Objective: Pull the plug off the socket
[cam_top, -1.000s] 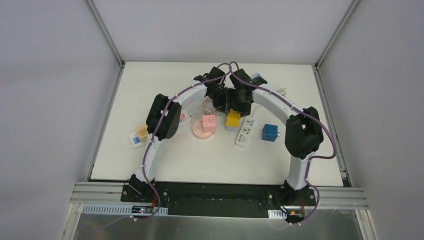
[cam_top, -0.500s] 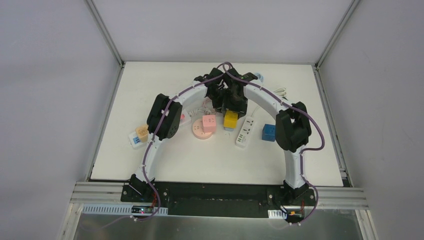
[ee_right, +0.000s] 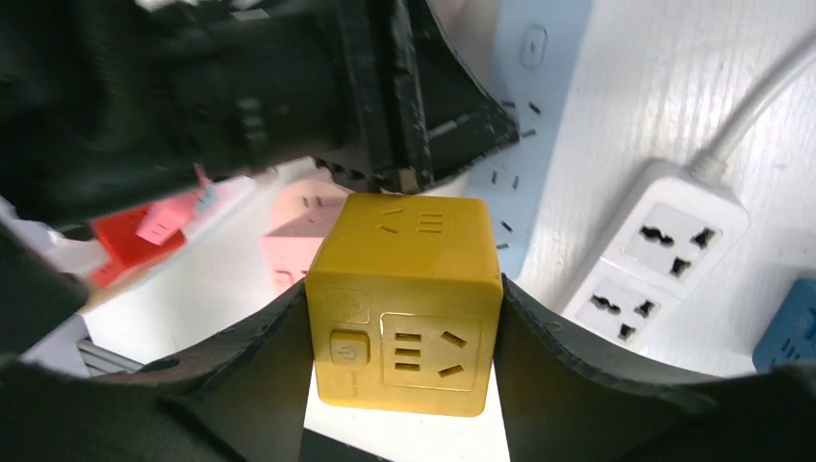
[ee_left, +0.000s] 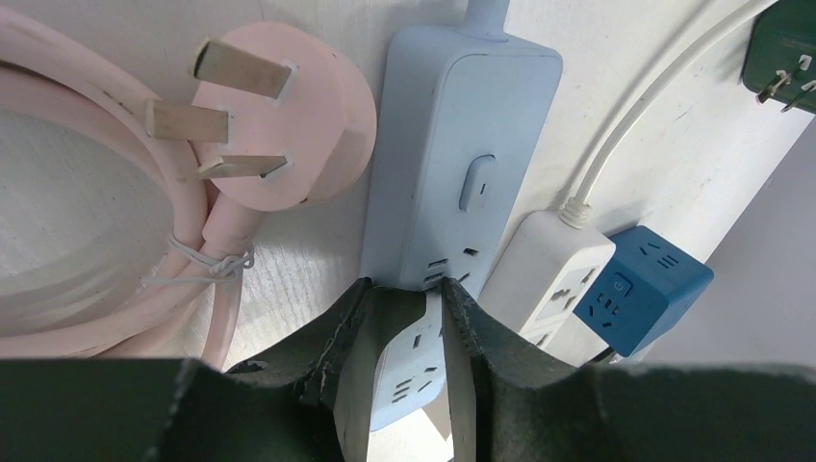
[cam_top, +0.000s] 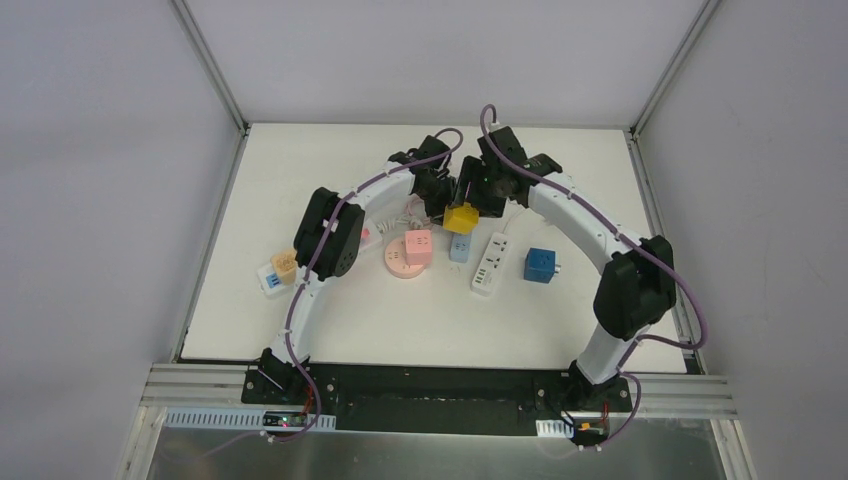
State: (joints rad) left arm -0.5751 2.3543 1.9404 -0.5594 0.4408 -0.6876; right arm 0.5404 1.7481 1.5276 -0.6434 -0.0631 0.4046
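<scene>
Yellow cube plug (cam_top: 461, 217) now sits higher than half a second ago, off the light blue power strip (cam_top: 459, 250); the right arm's elbow has swung outward.
Right gripper (ee_right: 404, 289) is clamped on the cube's two side faces and holds it in the air above the strip, apart from it. Left gripper (ee_left: 404, 298) is closed at the middle of the strip, one finger over its top face and the other at its side. The strip lies flat on the table (cam_top: 420, 320), with a pink plug (ee_left: 279, 115) on one side and a white power strip (cam_top: 491, 264) on the other. A blue cube (cam_top: 541, 265) lies just beyond the white strip.
</scene>
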